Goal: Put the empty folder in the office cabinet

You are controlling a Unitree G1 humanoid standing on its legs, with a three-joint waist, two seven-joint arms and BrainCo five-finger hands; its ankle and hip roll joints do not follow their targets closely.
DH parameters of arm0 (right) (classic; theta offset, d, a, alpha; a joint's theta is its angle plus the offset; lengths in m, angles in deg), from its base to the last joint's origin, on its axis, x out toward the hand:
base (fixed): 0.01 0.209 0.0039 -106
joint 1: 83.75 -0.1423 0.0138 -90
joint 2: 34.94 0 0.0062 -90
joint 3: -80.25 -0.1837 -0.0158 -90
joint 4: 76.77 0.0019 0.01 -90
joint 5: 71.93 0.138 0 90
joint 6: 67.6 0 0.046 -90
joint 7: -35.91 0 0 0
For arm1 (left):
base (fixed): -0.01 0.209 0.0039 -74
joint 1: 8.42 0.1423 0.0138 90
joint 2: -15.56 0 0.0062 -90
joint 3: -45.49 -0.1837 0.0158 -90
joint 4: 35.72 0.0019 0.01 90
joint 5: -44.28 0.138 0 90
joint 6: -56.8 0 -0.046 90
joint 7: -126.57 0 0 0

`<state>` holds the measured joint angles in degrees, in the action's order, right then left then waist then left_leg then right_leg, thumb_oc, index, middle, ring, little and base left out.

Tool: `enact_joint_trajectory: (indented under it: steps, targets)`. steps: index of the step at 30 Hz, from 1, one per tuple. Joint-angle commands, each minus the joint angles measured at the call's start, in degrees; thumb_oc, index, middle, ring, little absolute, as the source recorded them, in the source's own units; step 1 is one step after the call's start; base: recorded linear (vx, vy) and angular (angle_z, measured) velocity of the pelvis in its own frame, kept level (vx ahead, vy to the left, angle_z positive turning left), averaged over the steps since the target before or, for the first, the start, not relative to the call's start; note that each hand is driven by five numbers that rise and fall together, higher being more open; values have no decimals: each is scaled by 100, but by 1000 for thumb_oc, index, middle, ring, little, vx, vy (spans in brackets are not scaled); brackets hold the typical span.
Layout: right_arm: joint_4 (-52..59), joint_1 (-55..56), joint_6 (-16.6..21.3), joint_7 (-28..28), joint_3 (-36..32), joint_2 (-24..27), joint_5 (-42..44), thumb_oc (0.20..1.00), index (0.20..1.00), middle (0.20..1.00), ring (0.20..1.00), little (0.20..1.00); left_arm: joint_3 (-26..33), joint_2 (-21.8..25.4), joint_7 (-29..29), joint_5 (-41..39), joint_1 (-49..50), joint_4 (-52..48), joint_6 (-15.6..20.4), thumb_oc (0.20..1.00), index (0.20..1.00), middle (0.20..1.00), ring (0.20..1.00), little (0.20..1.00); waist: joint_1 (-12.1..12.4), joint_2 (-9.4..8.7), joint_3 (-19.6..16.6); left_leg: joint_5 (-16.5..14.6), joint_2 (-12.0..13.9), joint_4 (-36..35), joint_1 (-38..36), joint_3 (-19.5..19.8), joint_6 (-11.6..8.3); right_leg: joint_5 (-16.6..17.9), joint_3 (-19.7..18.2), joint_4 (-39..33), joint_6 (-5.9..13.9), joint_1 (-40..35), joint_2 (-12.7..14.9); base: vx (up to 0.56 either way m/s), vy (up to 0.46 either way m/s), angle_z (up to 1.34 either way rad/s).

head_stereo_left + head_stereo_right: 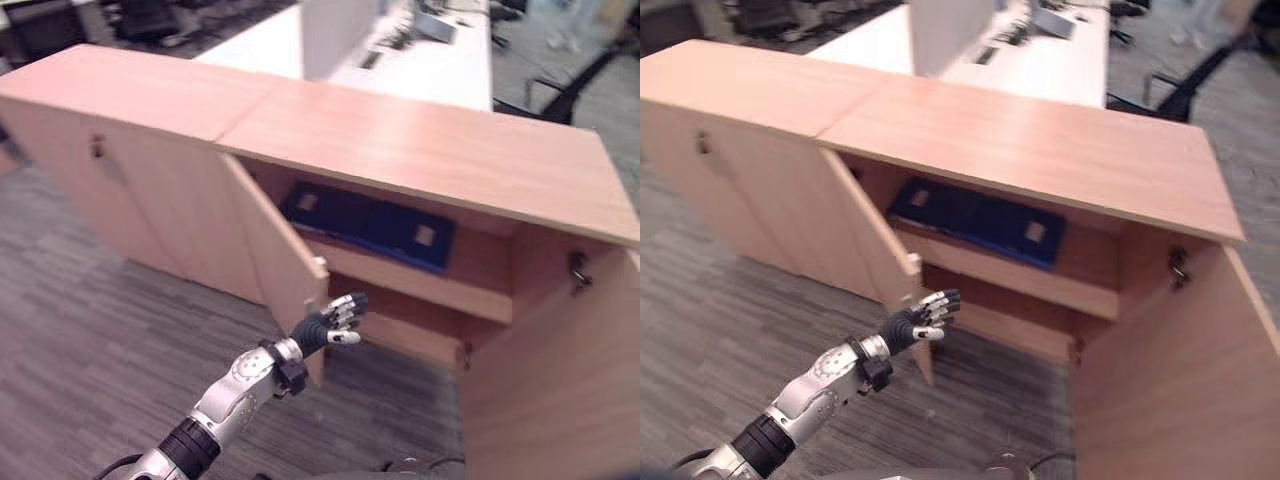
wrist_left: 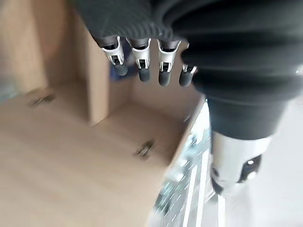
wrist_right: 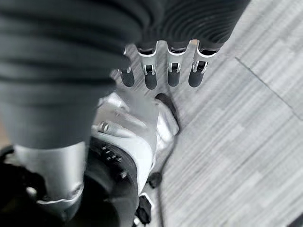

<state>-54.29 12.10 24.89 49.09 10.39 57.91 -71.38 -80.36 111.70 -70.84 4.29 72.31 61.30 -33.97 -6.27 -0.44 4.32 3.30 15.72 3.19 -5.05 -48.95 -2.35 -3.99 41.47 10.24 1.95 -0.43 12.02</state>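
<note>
A dark blue folder [image 1: 368,225] lies flat on the upper shelf inside the open wooden office cabinet [image 1: 420,140]. My left hand [image 1: 335,320] is held out in front of the cabinet, right beside the free edge of the open left door [image 1: 275,245]. Its fingers [image 2: 142,61] are relaxed and hold nothing; whether they touch the door I cannot tell. My right hand [image 3: 161,71] hangs over the grey carpet with its fingers loose and nothing in it.
The right door [image 1: 560,380] stands wide open at the right, a hinge plate on its inner face. Left of the opening is a closed cabinet section [image 1: 110,170]. A white desk [image 1: 420,60] and an office chair [image 1: 570,85] stand behind the cabinet.
</note>
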Motion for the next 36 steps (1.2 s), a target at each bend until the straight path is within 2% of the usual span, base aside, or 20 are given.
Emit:
enact_joint_trajectory:
  steps: [1, 2, 6, 10, 11, 13, 15, 16, 17, 18, 20, 21, 22, 24, 28, 36]
  targets:
    - [-290, -477, -82, -467, 346, -771, -78, 1000, 1000, 1000, 1000, 1000, -168, -9, -211, 140, -391, -547, 256, 1000, 1000, 1000, 1000, 1000, 4, -278, -61, -18, -110, -224, 208, 239, -99, 439, -163, -638, 554, -248, 222, 80, -380, -84]
    - [-216, -497, -42, -488, 448, -757, -76, 1000, 1000, 1000, 1000, 1000, -266, -51, -243, 211, -541, -485, 275, 1000, 1000, 1000, 1000, 1000, -105, -252, -90, 13, 78, -182, 144, 170, -171, 297, -322, -732, 419, -235, -41, 69, -280, -83]
    - [-181, -521, -5, -511, 514, -711, -77, 1000, 1000, 1000, 1000, 1000, -322, -114, -302, 177, -590, -394, 257, 1000, 1000, 1000, 1000, 1000, -176, -213, -116, -14, 281, -28, 74, 114, -235, 124, -519, -721, 271, -215, -257, 73, -199, -42]
    - [47, -486, 57, -530, 595, -592, -107, 1000, 1000, 1000, 1000, 1000, -311, 55, -340, 214, -539, -290, 257, 1000, 1000, 1000, 1000, 1000, -282, -226, -107, -152, 743, 564, 97, 210, -334, -229, -888, -636, -38, -254, -638, 100, -223, -37]
    - [59, -454, 104, -548, 587, -515, -74, 1000, 1000, 1000, 1000, 1000, -265, 116, -395, 216, -429, -288, 228, 1000, 1000, 1000, 1000, 1000, -273, -242, -87, -198, 832, 777, 118, 294, -345, -298, -986, -670, -95, -296, -718, 117, -156, -35]
    - [-104, -549, 49, -610, 517, -457, -62, 1000, 1000, 1000, 1000, 1000, -224, 186, -373, 187, -394, -181, 260, 1000, 1000, 1000, 1000, 1000, -181, -239, -67, -60, 916, 1300, 316, 642, -507, -421, -1135, -752, -168, -385, -855, 117, -99, -45]
    - [-188, -658, 29, -612, 484, -435, -64, 1000, 1000, 1000, 1000, 1000, -151, 273, -353, 199, -253, -109, 298, 1000, 1000, 1000, 1000, 1000, -108, -252, -73, -171, 701, 1454, 526, 992, -500, -341, -1288, -885, -138, -366, -891, 7, 59, -53]
    - [-272, -758, 35, -590, 474, -431, -63, 1000, 1000, 1000, 1000, 1000, -101, 438, -380, 297, -59, -114, 352, 1000, 1000, 1000, 1000, 1000, -19, -265, -105, -548, 324, 1275, 645, 1271, -345, -156, -1482, -989, -3, -252, -847, -56, 148, -70]
    - [-277, -760, 38, -589, 477, -437, -63, 1000, 1000, 1000, 1000, 1000, -97, 446, -382, 299, -52, -118, 354, 1000, 1000, 1000, 1000, 1000, -11, -274, -116, -553, 305, 1259, 643, 1245, -321, -139, -1494, -993, 6, -236, -832, -66, 182, -74]
    - [-311, -794, 50, -587, 468, -418, -76, 1000, 1000, 1000, 1000, 1000, -56, 528, -399, 307, 20, -130, 378, 1000, 1000, 1000, 1000, 1000, 65, -281, -112, -688, 106, 1153, 741, 1503, -268, -91, -1614, -1016, 71, -191, -812, -22, 111, -78]
    - [-423, -853, 48, -553, 504, -409, -124, 1000, 1000, 1000, 1000, 1000, -28, 606, -441, 313, 131, -108, 407, 1000, 1000, 1000, 1000, 1000, 195, -274, -103, -695, -241, 885, 908, 2113, -258, -45, -1834, -1014, 157, -133, -831, 15, 124, -121]
    - [-485, -859, 47, -538, 456, -387, -91, 1000, 1000, 1000, 1000, 1000, -86, 603, -485, 280, 149, -108, 385, 1000, 1000, 1000, 1000, 1000, 170, -283, -109, -652, -267, 831, 923, 2180, -281, -30, -1899, -1017, 191, -136, -816, 59, 153, -173]
    - [-586, -787, 21, -481, 391, -481, -49, 1000, 1000, 1000, 1000, 1000, -128, 582, -524, 284, 159, -79, 356, 1000, 1000, 1000, 1000, 1000, 36, -206, -172, -574, -322, 428, 625, 1910, -269, 22, -1925, -1004, 256, -107, -813, 49, 118, -133]
    - [-644, -724, 14, -474, 360, -495, -53, 1000, 1000, 1000, 1000, 1000, -117, 592, -516, 265, 182, -97, 375, 1000, 1000, 1000, 1000, 1000, 7, -171, -214, -546, -441, 252, 500, 1869, -236, 55, -2015, -1016, 304, -93, -797, 29, 142, -54]
    - [-920, -511, -51, -455, 131, -579, -44, 1000, 1000, 1000, 1000, 1000, -130, 576, -573, 239, 253, -152, 337, 1000, 1000, 1000, 1000, 1000, -232, -15, -338, -447, -733, -310, 187, 1674, -137, 220, -2128, -1069, 424, -19, -695, 12, 182, -23]
    - [-1338, -232, -126, -594, -515, -499, 45, 1000, 1000, 1000, 1000, 1000, -150, 548, -717, 271, 393, -114, 280, 1000, 1000, 1000, 1000, 1000, -640, 144, -383, -419, -1016, -758, -46, 1442, 29, 451, -2340, -1083, 610, 174, -540, -9, 119, -28]
